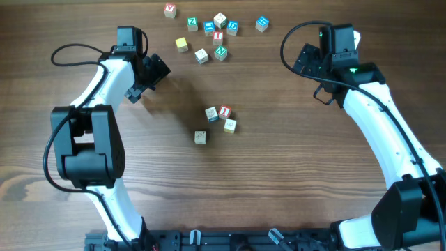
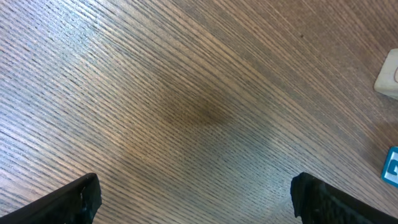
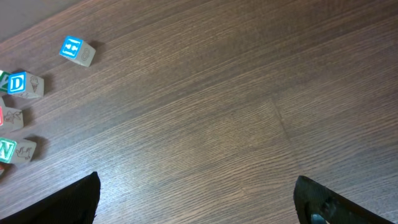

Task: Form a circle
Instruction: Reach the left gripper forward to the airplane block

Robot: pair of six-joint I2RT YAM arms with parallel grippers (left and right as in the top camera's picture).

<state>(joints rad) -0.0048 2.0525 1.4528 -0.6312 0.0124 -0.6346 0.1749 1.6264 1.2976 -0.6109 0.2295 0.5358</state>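
Observation:
In the middle of the table lies the small group for the circle (image 1: 218, 121): a cream cube (image 1: 211, 113), a red-faced cube with a white "I" (image 1: 224, 111) and a third cube (image 1: 229, 125) sit close together. One more cube (image 1: 200, 137) lies slightly apart to the lower left. My left gripper (image 1: 150, 80) (image 2: 196, 199) hovers up and to the left of the group, open over bare wood. Far off to the upper right is my right gripper (image 1: 312, 73) (image 3: 199, 199), open too, with nothing between its fingers.
Several loose letter cubes (image 1: 218, 37) are scattered along the far edge, from a red-lettered one (image 1: 170, 10) to a blue one (image 1: 262, 24) (image 3: 76, 50). The right wrist view shows a "D" cube (image 3: 23, 84) and an "N" cube (image 3: 15, 150) at its left edge. A cream cube (image 2: 388, 78) shows at the left wrist view's right edge.

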